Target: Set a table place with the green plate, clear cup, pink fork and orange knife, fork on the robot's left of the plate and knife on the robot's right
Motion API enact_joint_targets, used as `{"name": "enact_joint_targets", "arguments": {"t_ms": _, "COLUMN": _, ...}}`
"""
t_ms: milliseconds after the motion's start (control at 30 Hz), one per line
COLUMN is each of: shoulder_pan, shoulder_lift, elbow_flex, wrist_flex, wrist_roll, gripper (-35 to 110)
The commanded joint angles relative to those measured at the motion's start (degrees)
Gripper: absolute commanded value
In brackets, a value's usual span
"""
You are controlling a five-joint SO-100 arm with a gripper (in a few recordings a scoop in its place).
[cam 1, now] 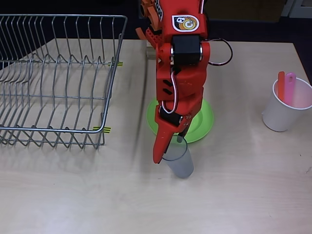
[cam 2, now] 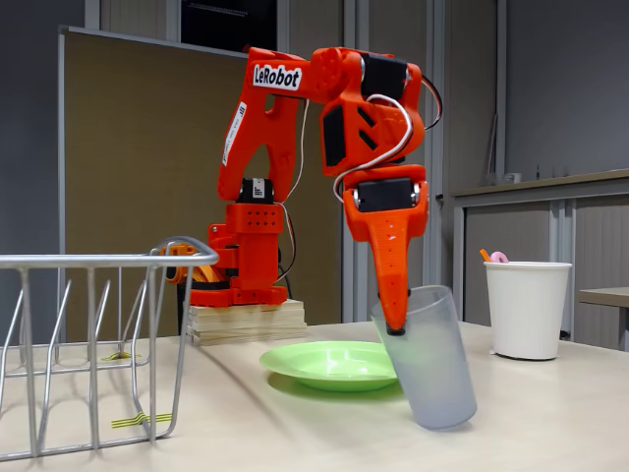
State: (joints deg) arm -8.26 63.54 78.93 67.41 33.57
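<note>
The clear cup (cam 1: 180, 161) (cam 2: 432, 369) leans tilted on the table just in front of the green plate (cam 1: 204, 122) (cam 2: 329, 364), its base touching the tabletop. My orange gripper (cam 1: 169, 148) (cam 2: 395, 320) comes down from above and is opening at the cup's rim, on the side nearest the plate. The plate lies flat and is partly hidden under my arm in the overhead view. The pink fork (cam 1: 290, 87) (cam 2: 499, 258) and the orange knife (cam 1: 281, 85) (cam 2: 484, 255) stand handle-up inside a white cup at the right.
The white cup (cam 1: 282, 109) (cam 2: 528, 310) stands at the right edge of the table. A wire dish rack (cam 1: 58, 78) (cam 2: 88, 344) takes up the left side. My arm's base (cam 2: 246, 265) sits on a stack of boards behind the plate.
</note>
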Motion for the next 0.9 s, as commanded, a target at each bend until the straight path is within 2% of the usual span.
{"name": "enact_joint_targets", "arguments": {"t_ms": 0, "shoulder_pan": -1.76, "shoulder_lift": 2.99, "elbow_flex": 0.35, "wrist_flex": 1.23, "wrist_roll": 0.62, "gripper": 40}}
{"name": "enact_joint_targets", "arguments": {"t_ms": 867, "shoulder_pan": -3.69, "shoulder_lift": 4.57, "elbow_flex": -0.88, "wrist_flex": 5.1, "wrist_roll": 1.32, "gripper": 40}}
